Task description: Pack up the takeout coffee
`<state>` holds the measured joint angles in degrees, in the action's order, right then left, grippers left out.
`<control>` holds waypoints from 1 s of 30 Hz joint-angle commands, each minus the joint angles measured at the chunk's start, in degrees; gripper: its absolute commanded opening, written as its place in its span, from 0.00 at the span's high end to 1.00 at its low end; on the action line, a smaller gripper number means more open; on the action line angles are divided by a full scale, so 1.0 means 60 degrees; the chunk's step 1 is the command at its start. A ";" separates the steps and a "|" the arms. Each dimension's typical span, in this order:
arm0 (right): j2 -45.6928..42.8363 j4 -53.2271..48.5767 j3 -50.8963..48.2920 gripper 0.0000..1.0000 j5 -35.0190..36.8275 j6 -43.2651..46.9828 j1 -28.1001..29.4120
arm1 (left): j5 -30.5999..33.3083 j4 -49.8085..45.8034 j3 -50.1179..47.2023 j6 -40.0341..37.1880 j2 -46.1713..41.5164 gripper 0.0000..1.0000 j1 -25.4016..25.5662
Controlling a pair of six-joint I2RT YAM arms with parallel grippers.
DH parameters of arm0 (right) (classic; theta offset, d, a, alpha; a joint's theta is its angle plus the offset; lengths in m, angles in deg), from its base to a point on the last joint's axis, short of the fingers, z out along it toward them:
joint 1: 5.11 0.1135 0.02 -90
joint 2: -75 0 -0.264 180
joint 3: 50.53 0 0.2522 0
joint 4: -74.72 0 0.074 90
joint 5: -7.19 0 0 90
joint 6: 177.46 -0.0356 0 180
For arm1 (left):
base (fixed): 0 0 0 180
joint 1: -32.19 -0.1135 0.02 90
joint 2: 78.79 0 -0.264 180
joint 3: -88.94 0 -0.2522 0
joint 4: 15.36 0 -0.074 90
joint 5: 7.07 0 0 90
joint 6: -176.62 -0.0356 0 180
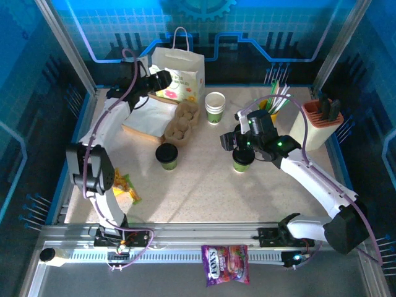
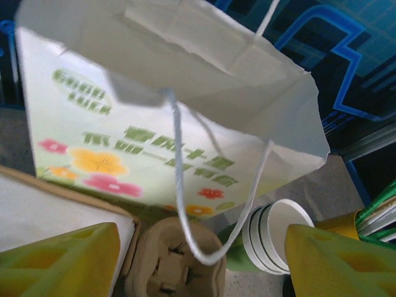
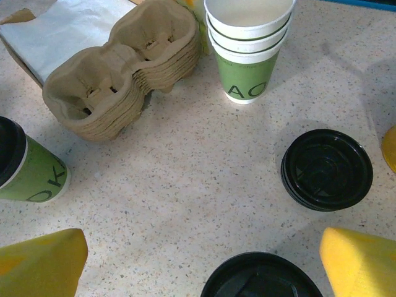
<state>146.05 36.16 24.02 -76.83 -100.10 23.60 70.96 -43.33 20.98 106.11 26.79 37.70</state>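
The left claw (image 1: pixel 162 79) is held up against the front of the flower-printed paper bag (image 1: pixel 180 75). In the left wrist view its yellow fingers (image 2: pixel 59 260) are seen set apart, and a loop of the bag handle (image 2: pixel 178 185) hangs down in the gap between them, touching neither. Below that claw lie the stack of cup carriers (image 2: pixel 176 266) and, off to its right, the stack of open cups (image 2: pixel 272 238).

The right claw (image 1: pixel 238 148) is held over the surface (image 1: pixel 204 185) with its jaws spread wide. Directly beneath it, between the two yellow fingers (image 3: pixel 40 263), the black lid of the first lidded cup (image 3: pixel 260 281) is seen, with bare surface showing on either side of the lid. The fingers do not reach down past the cup's rim. The second lidded cup (image 3: pixel 25 164) stands upright to the left of this claw, well apart from it. Ahead of the claw and to its right, a stack of black lids (image 3: pixel 327 168) rests flat. The open cups and the carriers are seen farther ahead of it, just beside each other.
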 commanded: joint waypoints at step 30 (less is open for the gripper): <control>0.0386 -0.0438 -0.0068 0.02 0.1630 -0.0083 0.0917 | -0.1726 -0.1302 0.3653 -0.1401 0.2844 0.75 -0.0295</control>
<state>147.69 33.71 23.96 -68.20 -101.08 28.32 62.02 -49.87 40.45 99.46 43.09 36.42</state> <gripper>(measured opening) 0.977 0.236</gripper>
